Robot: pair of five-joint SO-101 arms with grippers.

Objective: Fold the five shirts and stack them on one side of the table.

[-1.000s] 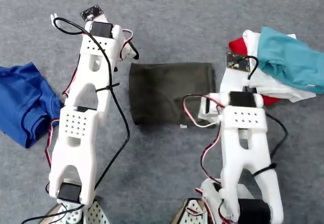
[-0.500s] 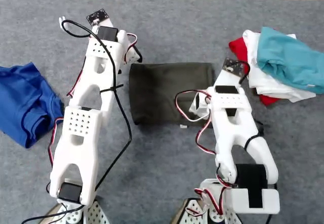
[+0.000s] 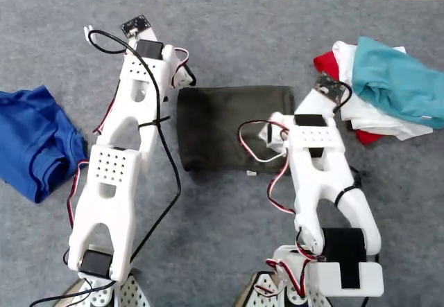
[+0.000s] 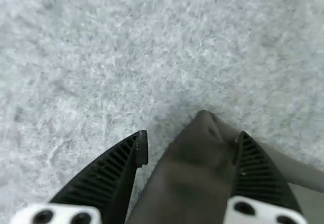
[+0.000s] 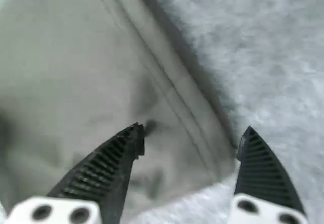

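Step in hand, as judged: folding the middle shirt, one of five, with three stacked already.

Far left on the grey felt table cover (image 3: 243, 37) lay a crumpled blue cotton shirt (image 3: 31, 144), loose and unfolded, well apart from the arms.

Left gripper (image 4: 192, 138) stood low over the table, fingers spread wide, one each side of a raised corner of the dark olive cloth shirt (image 3: 232, 127). Nothing was pinched.

Olive shirt lay at table centre between the two arms, already doubled into a rough rectangle, flat, with edges fairly square and a small tag showing at its near edge.

Right gripper (image 5: 192, 133) hung over the shirt's right-hand hem and corner, fingers likewise wide, gripping nothing.

At far right sat a stack of folded red, white and teal shirts (image 3: 388, 85), the teal one on top.

Next move likely called for both grippers to close on their corners together and lift evenly, or the fold would skew.
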